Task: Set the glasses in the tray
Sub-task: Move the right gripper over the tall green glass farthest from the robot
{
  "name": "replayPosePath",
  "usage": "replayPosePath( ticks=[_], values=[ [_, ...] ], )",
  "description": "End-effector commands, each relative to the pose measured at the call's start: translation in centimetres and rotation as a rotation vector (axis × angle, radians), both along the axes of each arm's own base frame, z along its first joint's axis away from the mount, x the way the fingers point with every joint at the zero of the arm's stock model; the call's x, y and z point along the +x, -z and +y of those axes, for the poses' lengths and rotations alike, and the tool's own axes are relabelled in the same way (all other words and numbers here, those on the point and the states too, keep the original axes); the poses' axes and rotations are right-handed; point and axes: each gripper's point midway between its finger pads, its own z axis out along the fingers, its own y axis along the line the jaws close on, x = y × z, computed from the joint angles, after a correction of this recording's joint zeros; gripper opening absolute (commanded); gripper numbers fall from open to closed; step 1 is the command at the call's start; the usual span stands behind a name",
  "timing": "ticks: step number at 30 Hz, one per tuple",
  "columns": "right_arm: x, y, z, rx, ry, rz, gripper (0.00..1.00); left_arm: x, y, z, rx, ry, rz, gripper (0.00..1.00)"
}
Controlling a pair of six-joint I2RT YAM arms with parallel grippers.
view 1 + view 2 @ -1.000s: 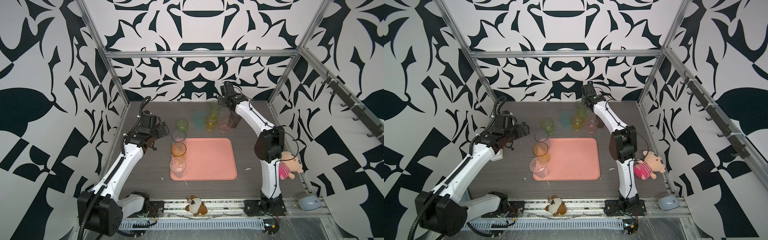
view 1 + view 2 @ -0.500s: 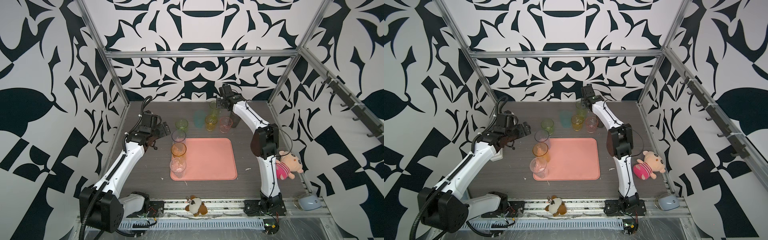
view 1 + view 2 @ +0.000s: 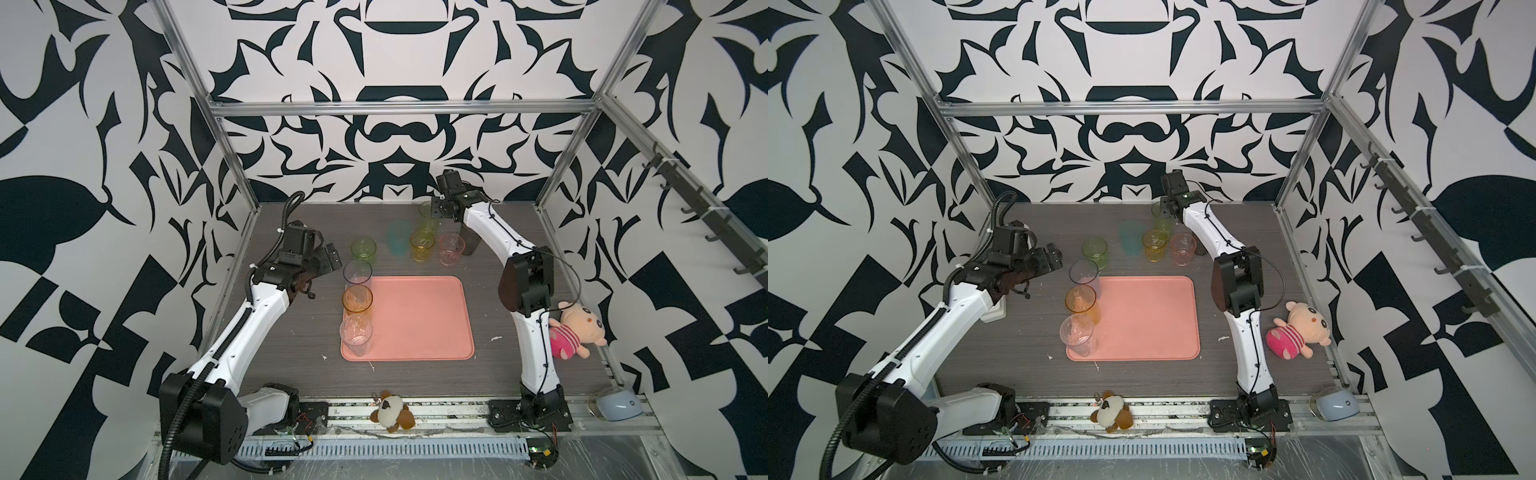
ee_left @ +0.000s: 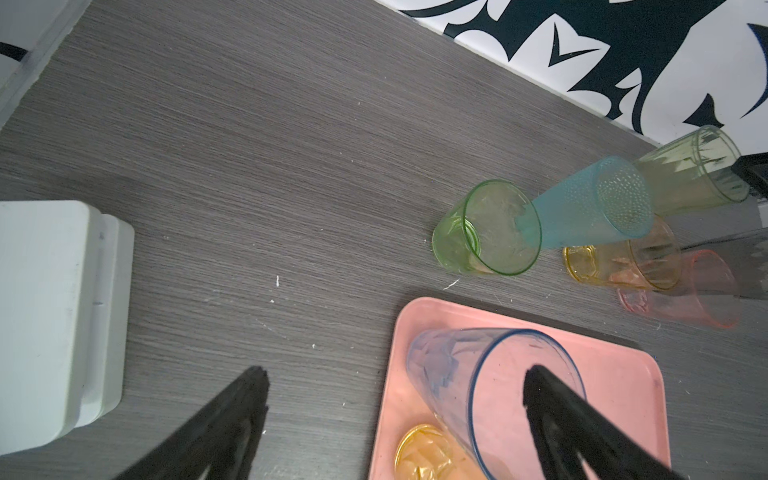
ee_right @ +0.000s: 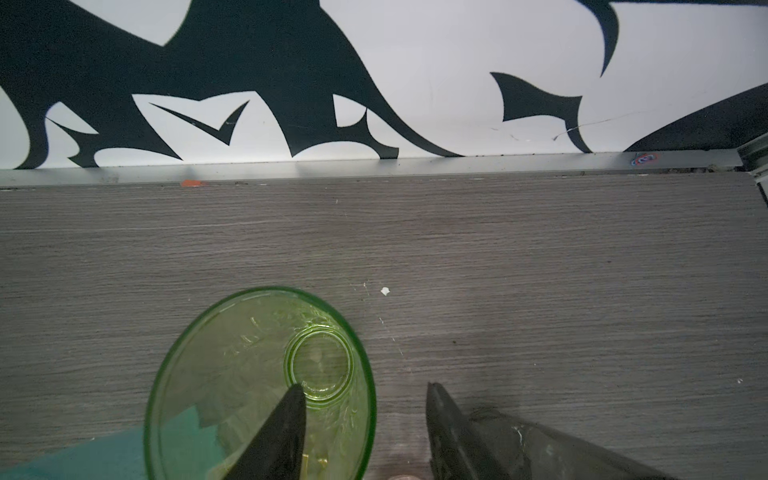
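Observation:
The salmon-pink tray (image 3: 419,324) holds three glasses along its left edge: bluish (image 3: 357,272), orange (image 3: 357,298) and clear (image 3: 355,336). Behind it stand a short green (image 3: 363,248), a teal (image 3: 397,243), a yellow (image 3: 422,245), a pink (image 3: 451,248) and a smoky grey glass (image 3: 469,243). At the back, my right gripper (image 5: 365,387) straddles the rim of a tall green glass (image 5: 232,374). One finger is inside and one outside, clear of the wall. My left gripper (image 4: 397,374) hovers open and empty beside the tray's far left corner.
A white box (image 4: 50,316) lies on the table left of my left gripper. A pink plush toy (image 3: 573,332) sits at the right edge and a brown one (image 3: 390,415) on the front rail. A pale blue container (image 3: 619,405) is at the front right.
My right gripper has moved down over the tall green glass and its jaws have narrowed around the rim. The left arm has barely moved.

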Motion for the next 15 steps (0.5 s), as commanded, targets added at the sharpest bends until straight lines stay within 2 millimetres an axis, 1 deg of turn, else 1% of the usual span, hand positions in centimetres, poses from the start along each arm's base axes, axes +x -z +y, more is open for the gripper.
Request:
replayPosePath(
  ticks=[1, 3, 15],
  values=[
    [0.6, -2.0, 0.1, 0.036, 0.010, -0.042, 0.48, 0.8, -1.3, -0.4, -0.024, 0.002, -0.030, 0.99],
    [0.7, -1.8, 0.1, 0.041, 0.008, -0.038, 0.45, 0.8, -1.3, -0.4, -0.025, 0.002, -0.030, 0.99],
    [1.0, -0.9, 0.4, 0.052, 0.002, -0.025, 0.39, 0.7, -1.4, -0.7, -0.033, 0.012, -0.029, 1.00]
  ],
)
